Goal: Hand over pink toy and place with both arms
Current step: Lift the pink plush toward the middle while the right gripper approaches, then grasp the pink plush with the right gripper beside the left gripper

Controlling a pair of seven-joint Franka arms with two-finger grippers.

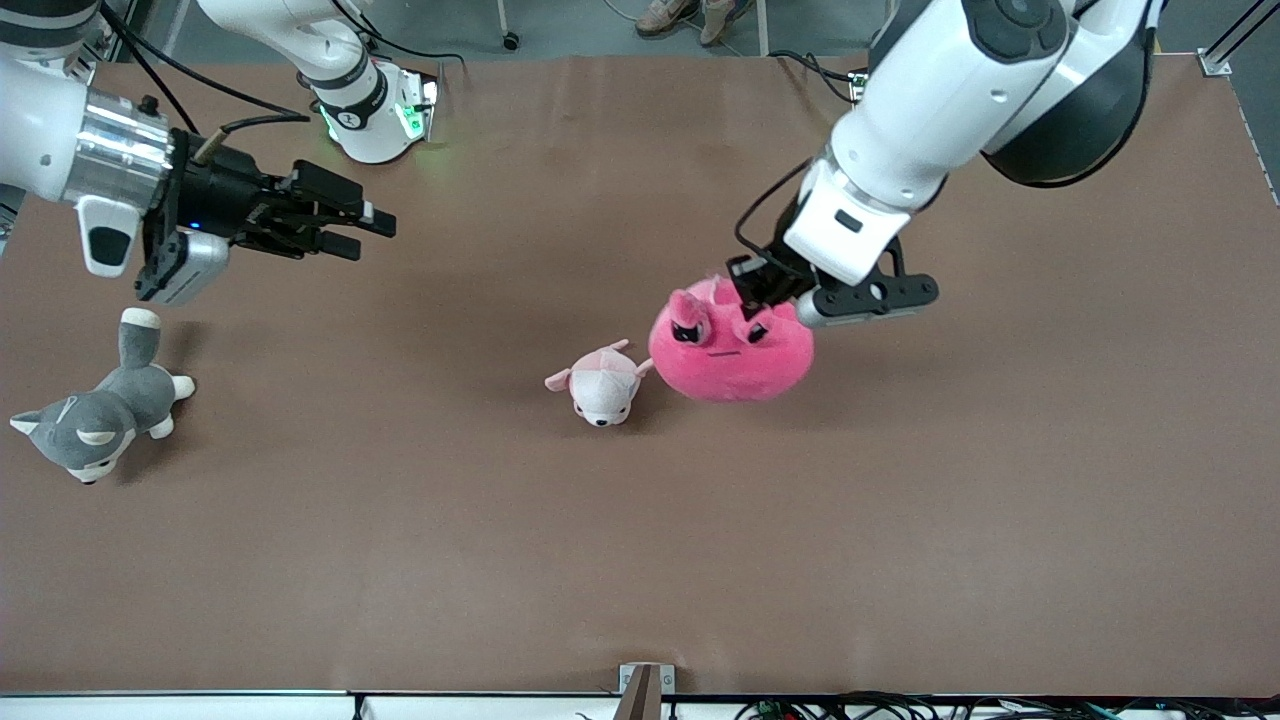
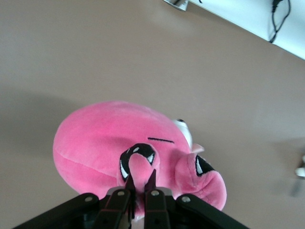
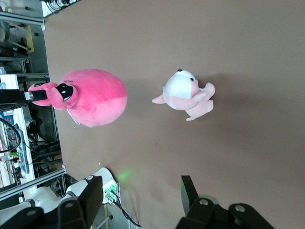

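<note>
The pink toy (image 1: pixel 735 350), a round hot-pink plush with angry black eyes, hangs high above the table's middle. My left gripper (image 1: pixel 752 300) is shut on one of its ears. In the left wrist view the fingers (image 2: pixel 150 185) pinch the ear of the pink toy (image 2: pixel 105 143). My right gripper (image 1: pixel 368 225) is open and empty in the air over the right arm's end of the table. Its view shows wide-apart fingers (image 3: pixel 188 191) and the pink toy (image 3: pixel 95 98) farther off.
A small pale pink-and-white puppy plush (image 1: pixel 603 384) lies right beside the pink toy, toward the right arm's end. A grey-and-white husky plush (image 1: pixel 100 415) lies at the right arm's end of the table. The brown table (image 1: pixel 640 560) has a metal bracket (image 1: pixel 645 690) at its near edge.
</note>
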